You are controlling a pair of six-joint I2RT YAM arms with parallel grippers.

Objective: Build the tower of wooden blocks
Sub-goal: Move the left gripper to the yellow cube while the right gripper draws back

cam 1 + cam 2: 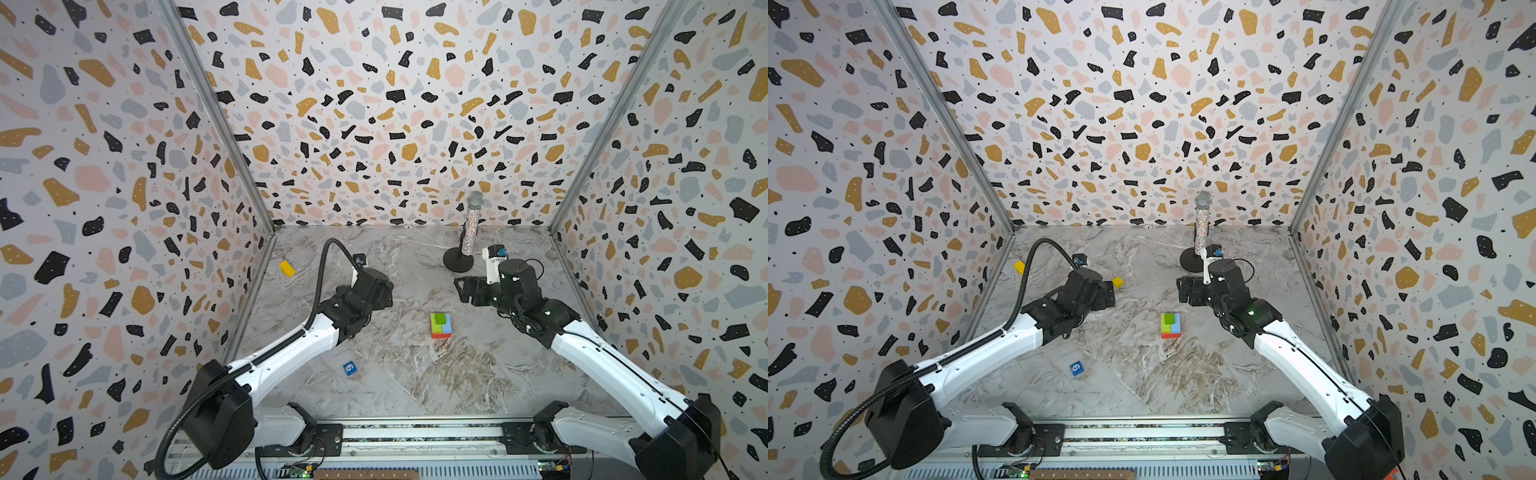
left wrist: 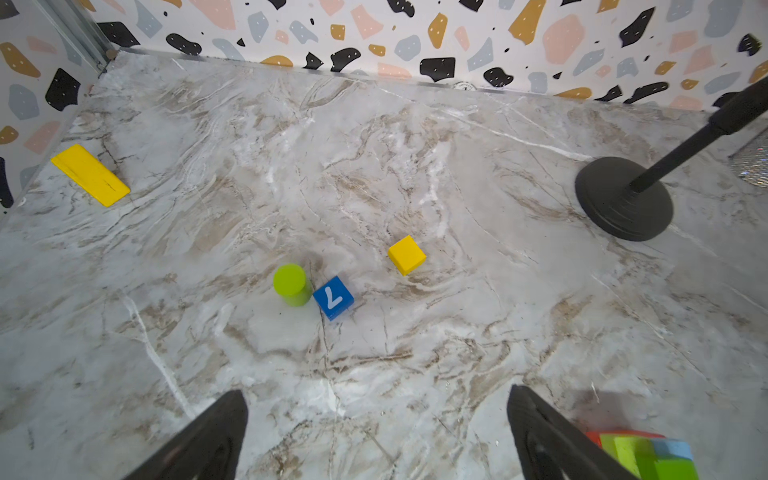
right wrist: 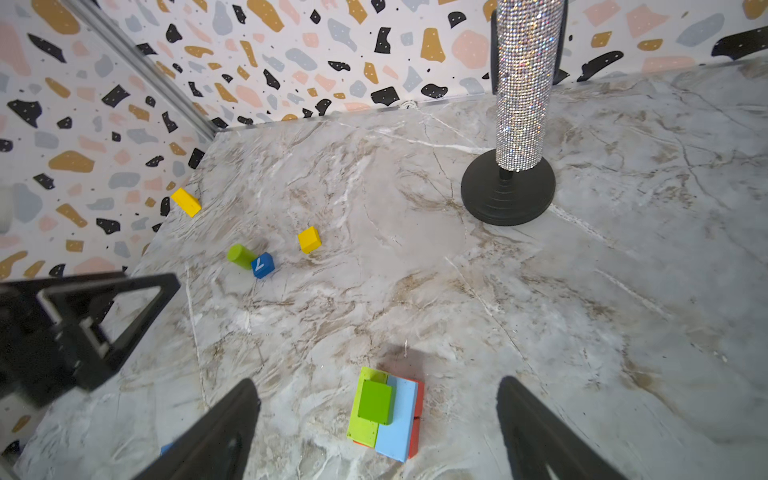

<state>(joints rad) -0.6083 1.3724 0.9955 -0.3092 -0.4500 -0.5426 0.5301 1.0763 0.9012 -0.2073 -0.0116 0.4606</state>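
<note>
Marble-patterned tabletop [image 1: 415, 374] w/ a low tower [image 1: 440, 325] near its centre, shown in both top views. The stack is built as follows: red brick lowest, lime-green & lt.-blue bricks side by side on it, a darker green block set on the lime one.

The right claw [image 3: 377, 386] is held near the tower but clear of it, jaws spread wide, nothing gripped. In the right wrist view the stack is framed between the fingers, untouched. The left claw [image 2: 376, 399] is likewise released & empty, held over bare tabletop left of the tower.

Loose wood blocks:
- yellow brick [image 1: 286, 268], by the left wall
- yellow cube [image 2: 406, 254]
- green cylinder [image 2: 291, 284], just beside the blue "7" cube [image 2: 333, 298]
- blue "6" cube [image 1: 350, 368], front left, well apart from the rest

A glitter microphone [image 1: 471, 224] on a round black base is seen rear right.
</note>
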